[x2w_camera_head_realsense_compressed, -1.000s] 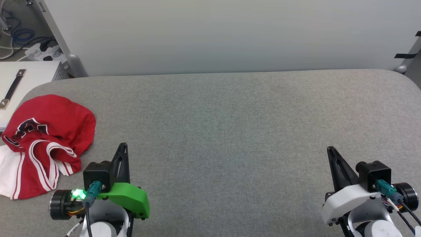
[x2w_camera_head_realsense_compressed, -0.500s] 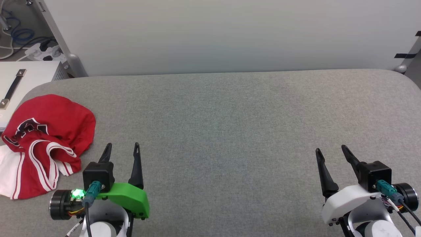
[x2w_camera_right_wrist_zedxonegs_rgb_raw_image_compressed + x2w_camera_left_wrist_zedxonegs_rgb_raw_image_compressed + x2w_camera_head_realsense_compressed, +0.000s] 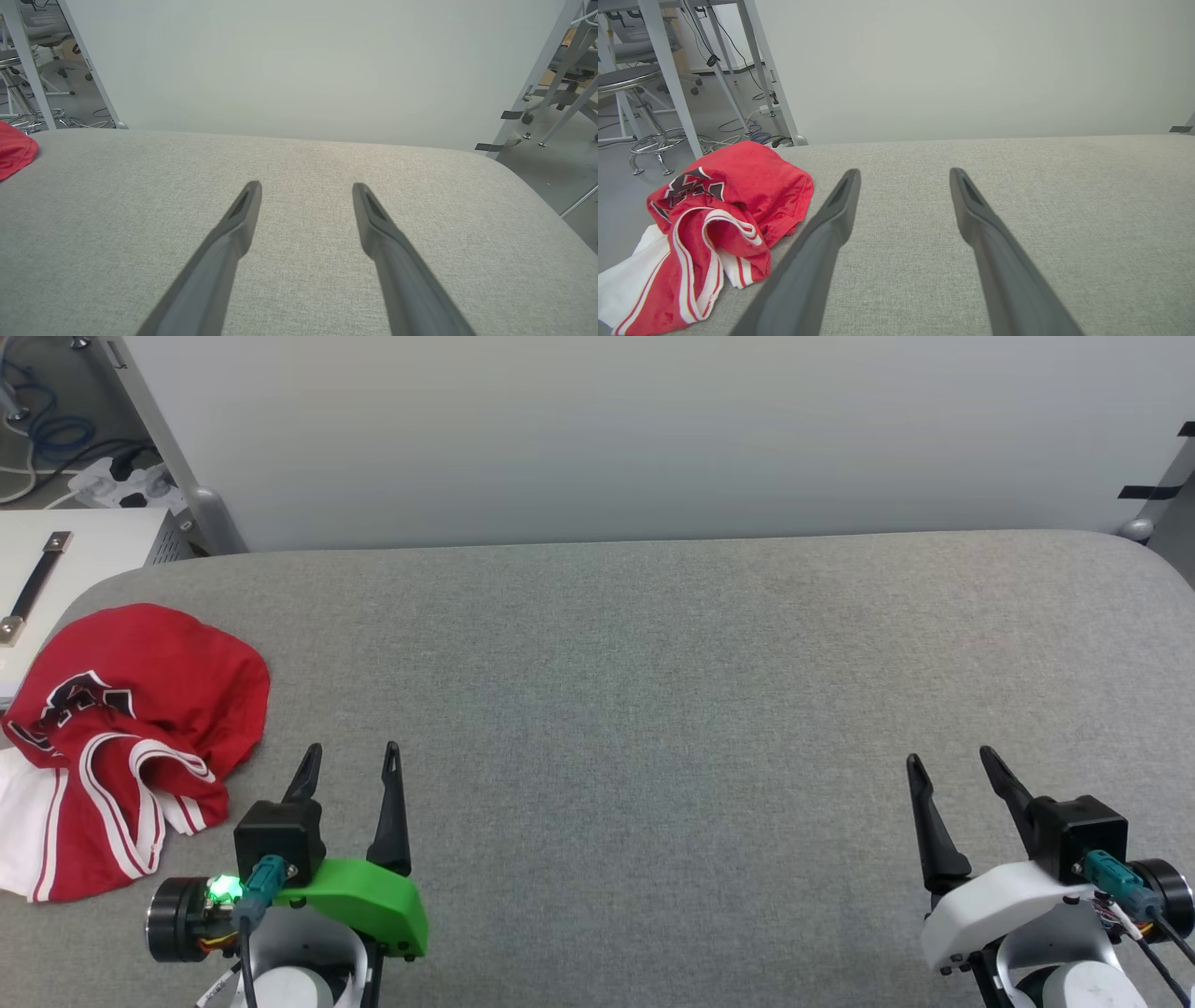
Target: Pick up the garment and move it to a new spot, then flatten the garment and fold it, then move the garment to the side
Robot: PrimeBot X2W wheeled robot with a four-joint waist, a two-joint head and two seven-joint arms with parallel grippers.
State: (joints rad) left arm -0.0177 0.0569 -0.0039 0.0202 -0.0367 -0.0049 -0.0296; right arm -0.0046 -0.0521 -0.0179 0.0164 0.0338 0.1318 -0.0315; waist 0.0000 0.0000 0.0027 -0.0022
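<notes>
Head view: one garment, red, heaped and crumpled at the far left edge of the table. White sleeve at the rim, striped trim curled on top, part of a black print showing. Two claws low in frame. Left claw, green-shelled, just right of the heap, not touching it. Right claw, white-shelled, well apart toward the table's other end. Both spread wide, two dark fingers each, four in all, nothing between them. One white box with a dark strap handle beyond the table's left corner, one power strip with cables behind it.

Left wrist view: adds the heap from the side, folds standing up off the grey cloth, print facing up. Also one stool and slanted metal legs on the floor behind. Fingers parted over bare cloth.

Right wrist view: gives one red sliver of the garment at the far left, the table's rounded right corner, and two strips of black tape on a slanted leg. Fingers parted, grey cloth beneath.
</notes>
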